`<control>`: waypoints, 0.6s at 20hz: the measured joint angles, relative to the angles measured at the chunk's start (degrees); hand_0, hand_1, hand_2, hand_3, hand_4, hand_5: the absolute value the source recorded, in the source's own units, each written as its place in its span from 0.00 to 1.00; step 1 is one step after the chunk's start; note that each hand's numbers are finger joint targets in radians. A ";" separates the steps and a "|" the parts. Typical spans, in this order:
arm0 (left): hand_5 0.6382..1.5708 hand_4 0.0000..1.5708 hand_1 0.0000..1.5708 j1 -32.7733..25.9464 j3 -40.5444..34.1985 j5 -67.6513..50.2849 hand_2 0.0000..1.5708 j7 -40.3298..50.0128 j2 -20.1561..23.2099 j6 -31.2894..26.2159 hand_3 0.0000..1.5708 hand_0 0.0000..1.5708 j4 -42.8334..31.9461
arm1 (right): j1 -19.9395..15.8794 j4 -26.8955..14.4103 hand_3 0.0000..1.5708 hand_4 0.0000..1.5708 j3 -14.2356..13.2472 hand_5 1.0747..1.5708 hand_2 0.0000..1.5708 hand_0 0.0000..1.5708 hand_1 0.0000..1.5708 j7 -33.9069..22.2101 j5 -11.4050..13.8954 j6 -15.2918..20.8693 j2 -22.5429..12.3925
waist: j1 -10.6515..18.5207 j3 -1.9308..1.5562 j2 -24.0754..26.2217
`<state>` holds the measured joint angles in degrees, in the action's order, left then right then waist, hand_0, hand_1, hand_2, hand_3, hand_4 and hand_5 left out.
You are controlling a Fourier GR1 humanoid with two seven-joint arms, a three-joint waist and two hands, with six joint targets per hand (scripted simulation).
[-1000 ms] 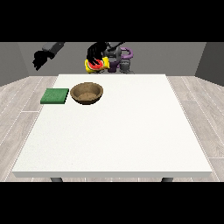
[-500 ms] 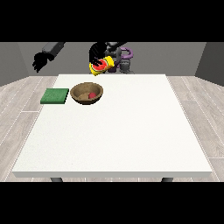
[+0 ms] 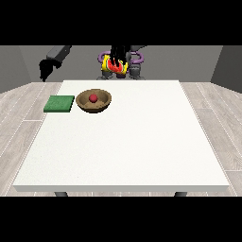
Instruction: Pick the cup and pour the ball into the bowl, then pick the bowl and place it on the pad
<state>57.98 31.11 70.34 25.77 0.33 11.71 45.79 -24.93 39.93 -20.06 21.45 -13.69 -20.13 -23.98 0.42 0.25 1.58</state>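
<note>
A brown wooden bowl [image 3: 94,101] stands on the white table [image 3: 127,142] near its far left, with a small red ball [image 3: 93,98] resting inside it. Just to its left lies a flat green pad [image 3: 59,103]. Above the table's far edge, in front of the robot's body, a yellow and red cup [image 3: 116,65] is held in the air by the hand at the view's right [image 3: 116,56], whose dark fingers curl over it. The hand at the view's left [image 3: 47,69] hangs beyond the table's far left corner with its fingers pointing down, holding nothing.
The robot's torso [image 3: 134,59] stands behind the far edge. Grey plank floor [image 3: 217,123] surrounds the table. Bowl and pad sit close together, a small gap between them.
The red ball has gone from the cup into the bowl and settled at its middle. The cup has moved back to the right and away from the bowl. The other hand shifted slightly.
</note>
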 measured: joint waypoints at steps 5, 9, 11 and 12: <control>0.96 0.63 0.87 -5.22 -6.86 -12.19 1.00 -0.36 -0.21 10.03 1.00 0.87 8.67 | -2.96 0.30 0.00 0.46 0.56 0.99 0.00 0.00 0.00 -2.35 -0.24 2.56 2.55 | 0.22 0.07 -2.67; 0.98 0.59 0.77 -9.36 -10.73 -23.89 1.00 -3.03 -0.29 17.03 0.93 0.77 16.11 | -5.88 0.12 0.00 0.43 1.20 1.00 0.00 0.00 0.00 -5.78 -0.39 5.52 5.17 | 0.61 0.11 -5.16; 0.98 0.59 0.75 -12.47 -12.31 -29.04 0.97 -6.63 -0.32 18.75 0.92 0.75 19.15 | -6.28 0.12 0.00 0.40 1.25 1.00 0.00 0.00 0.00 -7.44 -0.51 7.44 6.37 | 1.59 0.07 -5.53; 0.97 0.55 0.69 -14.25 -12.97 -31.57 0.79 -8.43 -0.31 19.68 0.75 0.69 20.56 | -6.57 0.19 0.00 0.38 1.26 1.00 0.00 0.00 0.00 -8.15 -0.57 8.31 6.86 | 2.05 0.05 -5.97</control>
<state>43.73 18.14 38.77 17.33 0.02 31.39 66.35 -31.51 40.12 -18.80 13.30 -14.26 -11.82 -17.12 2.47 0.30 -4.39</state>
